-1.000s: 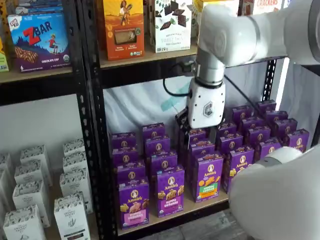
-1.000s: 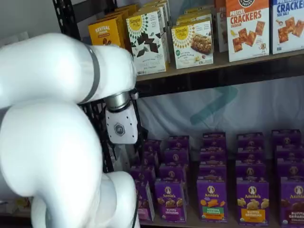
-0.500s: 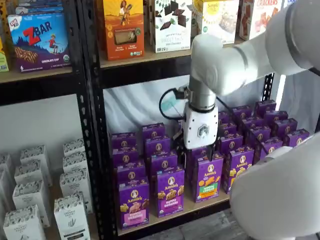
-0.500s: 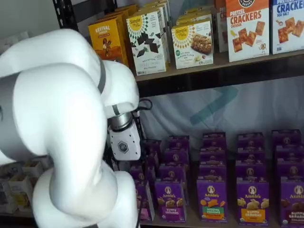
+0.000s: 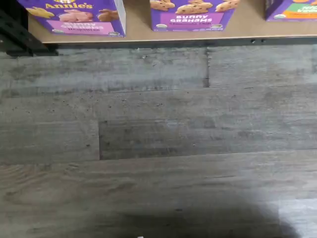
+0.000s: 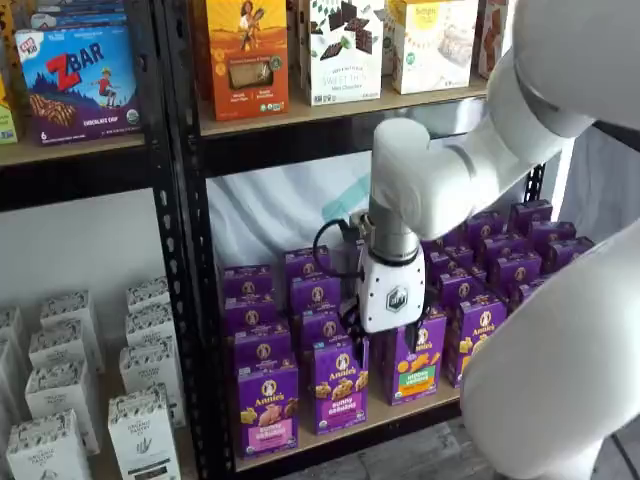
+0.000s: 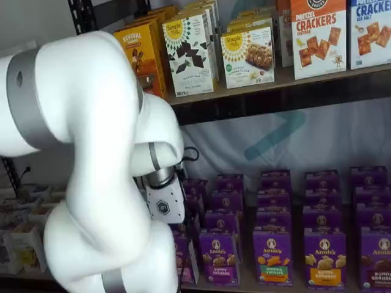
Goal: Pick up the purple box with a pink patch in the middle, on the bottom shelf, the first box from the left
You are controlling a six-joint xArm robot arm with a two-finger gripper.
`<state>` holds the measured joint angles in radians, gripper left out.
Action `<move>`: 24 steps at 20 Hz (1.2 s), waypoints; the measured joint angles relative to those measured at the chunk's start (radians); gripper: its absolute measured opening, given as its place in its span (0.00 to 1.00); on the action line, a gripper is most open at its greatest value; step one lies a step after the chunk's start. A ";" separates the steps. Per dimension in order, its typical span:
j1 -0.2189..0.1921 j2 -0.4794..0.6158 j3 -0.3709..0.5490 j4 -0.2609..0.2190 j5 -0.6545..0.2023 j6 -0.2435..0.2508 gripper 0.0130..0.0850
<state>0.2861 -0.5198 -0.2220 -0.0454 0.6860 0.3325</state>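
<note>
Wrist view shows the purple box (image 5: 74, 16) with its pink band at the front edge of the bottom shelf (image 5: 138, 30), with grey plank floor (image 5: 158, 139) below. In a shelf view the same box (image 6: 267, 408) stands at about seven o'clock from the gripper (image 6: 388, 338), which hangs over the floor in front of the shelf. The likely risk is a descent onto the look-alike neighbouring carton. The jaws are open. Neighbours crowd the tan surface, leaving little room.

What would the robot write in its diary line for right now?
gripper: above floor in front of shelf, fingers open | purple box: untouched, front of bottom shelf | neighbour: Bunny Grahams box | phase: approach
</note>
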 joint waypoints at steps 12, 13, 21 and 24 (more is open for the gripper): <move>-0.016 0.266 0.002 -0.123 -0.270 0.099 1.00; -0.018 0.295 -0.005 -0.112 -0.285 0.088 1.00; -0.032 0.467 -0.063 -0.093 -0.414 0.060 1.00; -0.024 0.525 -0.093 -0.089 -0.447 0.064 1.00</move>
<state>0.2616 0.0055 -0.3155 -0.1346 0.2389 0.3961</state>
